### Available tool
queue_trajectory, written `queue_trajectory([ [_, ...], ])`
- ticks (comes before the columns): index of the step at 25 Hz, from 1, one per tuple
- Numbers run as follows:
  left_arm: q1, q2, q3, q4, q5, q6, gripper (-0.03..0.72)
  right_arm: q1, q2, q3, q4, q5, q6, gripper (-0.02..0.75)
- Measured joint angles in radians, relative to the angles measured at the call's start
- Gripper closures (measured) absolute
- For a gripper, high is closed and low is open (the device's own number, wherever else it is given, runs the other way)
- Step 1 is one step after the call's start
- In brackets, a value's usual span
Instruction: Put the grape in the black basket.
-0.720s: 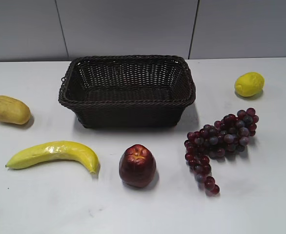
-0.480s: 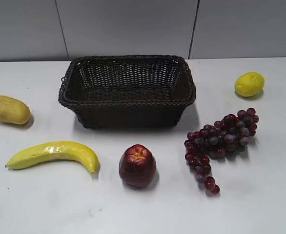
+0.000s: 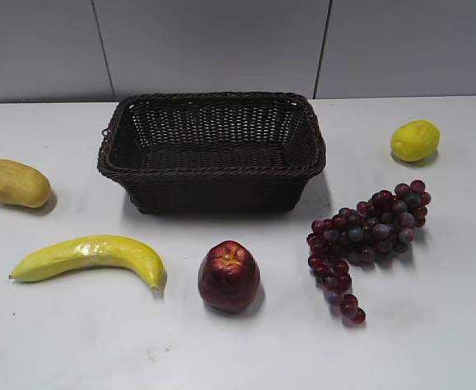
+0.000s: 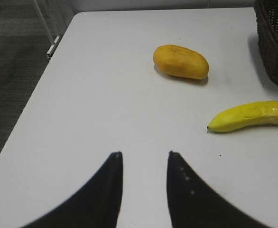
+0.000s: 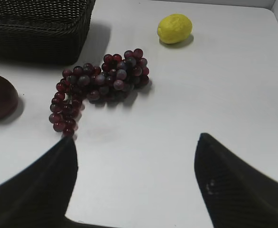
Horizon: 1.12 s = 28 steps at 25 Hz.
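Note:
The grape (image 3: 366, 231) is a long bunch of dark red-purple grapes lying on the white table, right of the black basket (image 3: 212, 168). It also shows in the right wrist view (image 5: 98, 83), with the basket's corner (image 5: 39, 28) at the top left. The basket is empty and also shows at the right edge of the left wrist view (image 4: 274, 38). My right gripper (image 5: 136, 142) is wide open and empty, above bare table near the bunch's lower tip. My left gripper (image 4: 144, 154) is open and empty over the table's left part. Neither gripper shows in the exterior view.
A yellow lemon (image 3: 415, 140) lies far right, also in the right wrist view (image 5: 175, 28). A dark red apple (image 3: 229, 275) sits in front of the basket. A banana (image 3: 92, 256) and a yellow-brown mango (image 3: 13, 183) lie left. The table's left edge (image 4: 30, 99) drops to the floor.

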Motion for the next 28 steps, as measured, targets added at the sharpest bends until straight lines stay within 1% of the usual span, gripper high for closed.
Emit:
queue_trajectory([
  [9,0.0,0.0,0.0,0.0,0.0,0.0,0.452,-0.001,0.005,-0.005,0.012,-0.016,0.0,0.152],
  [12,0.0,0.0,0.0,0.0,0.0,0.0,0.452,-0.001,0.042,-0.014,0.031,-0.128,0.0,0.152],
  [15,0.0,0.0,0.0,0.0,0.0,0.0,0.452,-0.001,0.104,-0.014,0.047,-0.315,0.0,0.152],
  [18,0.0,0.0,0.0,0.0,0.0,0.0,0.452,-0.001,0.2,-0.011,0.051,-0.477,0.0,0.152],
  [21,0.0,0.0,0.0,0.0,0.0,0.0,0.452,-0.001,0.323,-0.01,0.051,-0.592,-0.006,0.152],
  [25,0.0,0.0,0.0,0.0,0.0,0.0,0.452,-0.001,0.533,-0.011,0.054,-0.689,-0.011,0.151],
  [28,0.0,0.0,0.0,0.0,0.0,0.0,0.452,-0.001,0.715,-0.033,0.102,-0.698,-0.012,0.121],
])
